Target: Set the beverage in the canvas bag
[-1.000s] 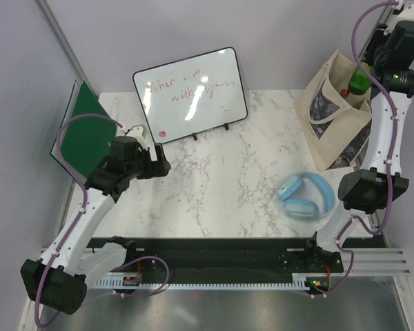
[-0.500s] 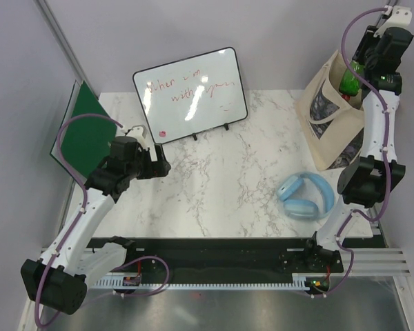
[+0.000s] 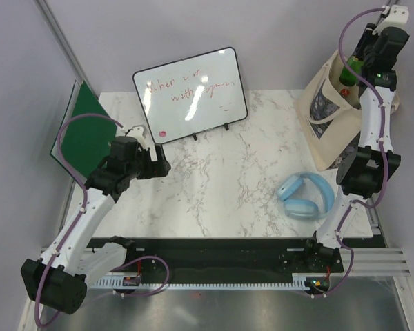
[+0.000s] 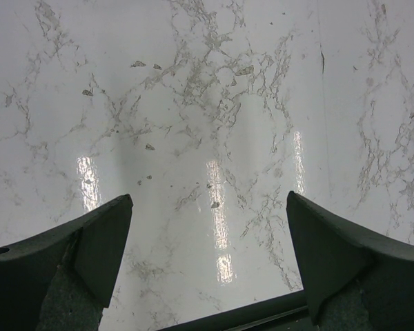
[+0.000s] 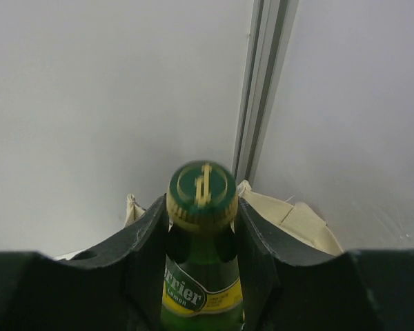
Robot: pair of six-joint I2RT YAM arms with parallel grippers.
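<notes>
Far left of the canvas bag [image 3: 329, 114], a green board [image 3: 83, 131] leans at the edge of the table [image 3: 221, 172]. Nearer the bag but well left of it, the left gripper [image 4: 208, 200] hangs over bare marble, its fingers spread wide with nothing between them. A whiteboard [image 3: 190, 93] with red handwriting stands propped along the back, left of the bag. Light blue headphones [image 3: 305, 195] lie just in front of the bag, toward its left side. The bag stands at the far right of the table, its mouth gaping upward and its dark printed panel facing left. Over that mouth the right gripper [image 5: 202, 231] is clamped on the neck of the beverage, a green glass bottle [image 5: 202, 293] held upright with its cap on top. The bag's cream cloth rim shows on either side behind the bottle. Whether the bottle's base is below the rim I cannot tell.
</notes>
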